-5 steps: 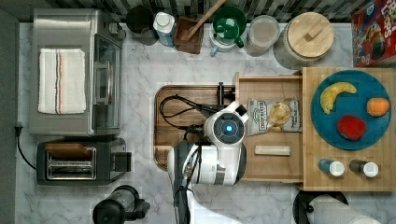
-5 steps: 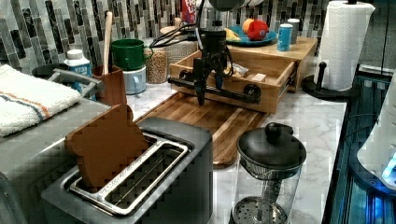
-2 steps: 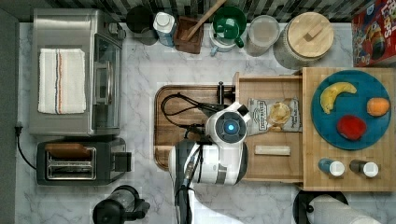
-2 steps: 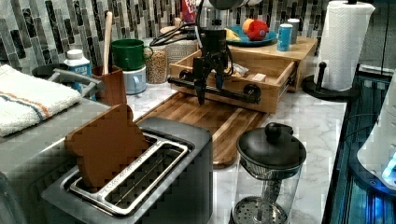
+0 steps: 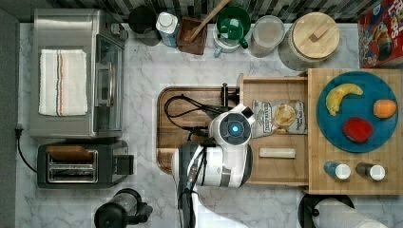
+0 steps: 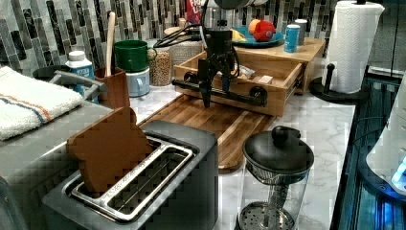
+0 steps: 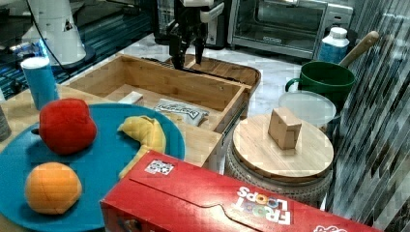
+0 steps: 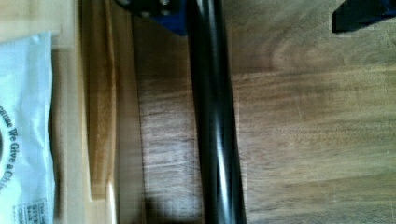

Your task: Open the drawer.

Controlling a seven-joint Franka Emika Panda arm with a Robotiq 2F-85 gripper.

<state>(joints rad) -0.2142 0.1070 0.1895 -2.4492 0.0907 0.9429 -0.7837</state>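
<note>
Drawer (image 6: 249,76): shallow pale bamboo box, pulled out; long round black metal bar handle (image 8: 215,121). Gripper (image 6: 213,86): fingers spread wide, straddling the bar, gripping nothing.

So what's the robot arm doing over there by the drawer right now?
The robot arm has its gripper down at the black bar handle of the wooden drawer. The fingers are open, one on each side of the bar, not clamped on it. The drawer is already pulled well out over the brown wooden tray, and you can see a snack bag and a small pale stick lying inside it. The opening looks essentially done.
</note>
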